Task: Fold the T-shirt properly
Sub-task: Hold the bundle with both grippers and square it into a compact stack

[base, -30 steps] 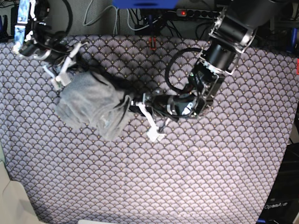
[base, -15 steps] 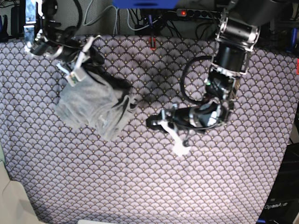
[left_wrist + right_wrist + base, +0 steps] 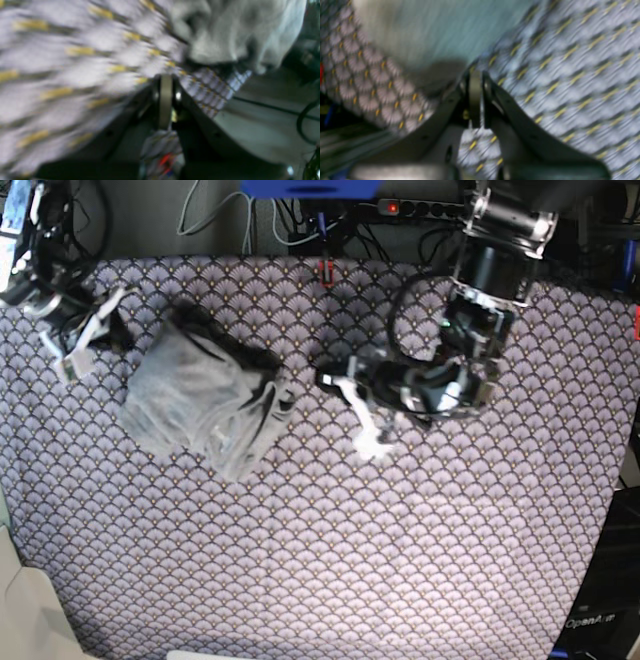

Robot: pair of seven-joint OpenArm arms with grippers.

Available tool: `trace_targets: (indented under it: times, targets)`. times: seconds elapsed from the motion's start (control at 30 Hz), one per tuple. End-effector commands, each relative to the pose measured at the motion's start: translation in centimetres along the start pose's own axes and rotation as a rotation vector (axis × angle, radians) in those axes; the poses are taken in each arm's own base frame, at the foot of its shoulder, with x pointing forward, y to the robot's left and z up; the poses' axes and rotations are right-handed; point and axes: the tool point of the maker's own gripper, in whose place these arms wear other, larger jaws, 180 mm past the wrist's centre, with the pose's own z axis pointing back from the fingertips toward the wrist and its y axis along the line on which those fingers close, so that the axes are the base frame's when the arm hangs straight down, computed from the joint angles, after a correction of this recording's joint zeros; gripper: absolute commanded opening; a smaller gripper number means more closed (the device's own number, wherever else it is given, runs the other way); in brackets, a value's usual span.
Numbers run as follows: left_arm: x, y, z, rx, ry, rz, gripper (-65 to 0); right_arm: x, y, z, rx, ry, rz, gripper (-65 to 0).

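The light grey T-shirt (image 3: 205, 400) lies as a folded, slightly rumpled bundle on the purple fan-scale cloth, left of centre. My left gripper (image 3: 368, 442) is shut and empty, hovering to the right of the bundle and clear of it. My right gripper (image 3: 68, 363) is also shut and empty, off the bundle's upper left corner. The left wrist view shows the shut fingers (image 3: 165, 100) with the T-shirt (image 3: 237, 32) beyond them. In the blurred right wrist view the shut fingers (image 3: 475, 97) sit below the pale T-shirt (image 3: 432, 27).
The purple fan-scale cloth (image 3: 380, 560) covers the whole table. Cables and a power strip (image 3: 420, 207) run along the back edge. A small red item (image 3: 325, 273) sits at the cloth's far edge.
Both grippers have pulled away from the T-shirt: the left one went right and up, the right one swung out to the left. The bundle stays in place.
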Motion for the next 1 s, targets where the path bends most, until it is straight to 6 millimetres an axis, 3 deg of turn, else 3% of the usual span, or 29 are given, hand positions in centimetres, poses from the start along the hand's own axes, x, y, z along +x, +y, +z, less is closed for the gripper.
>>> trace_targets:
  times: [0.0,0.13,0.27,0.43,0.5,0.7,0.83,0.97]
  targets:
    - [1.9,-1.8,0.0,-0.034,-0.040,-0.042,-65.0,1.0,-0.7,0.4,-0.008,-0.022,0.022,-64.4]
    - [1.9,-4.3,-2.0,-0.047,-0.026,-0.081,-65.0,1.9,-3.1,0.0,-0.036,-0.020,0.024,-64.4]
    - [2.1,-5.5,-3.3,-0.016,-0.020,-0.124,-65.0,2.5,-6.0,-0.3,-0.068,-0.008,0.012,-64.4]
    - [2.1,-5.4,-3.8,0.027,-0.011,-0.156,-65.0,3.7,-9.5,-0.5,-0.111,-0.011,-0.011,-64.3]
    - [2.0,-5.2,-3.9,0.032,-0.011,-0.152,-65.0,4.3,-10.0,-0.8,-0.109,-0.007,-0.006,-64.3]
    - [1.5,-3.1,-5.2,0.044,-0.034,-0.078,-65.0,4.0,-8.4,-3.5,-0.037,0.039,0.007,-64.5]
    - [1.2,-2.1,-5.9,0.054,-0.047,-0.043,-65.0,3.2,-6.2,-4.8,0.015,0.053,0.005,-64.7]
    - [3.1,-2.3,-5.4,0.057,-0.086,-0.062,-65.0,2.3,-3.8,-5.9,0.069,0.073,0.006,-64.7]
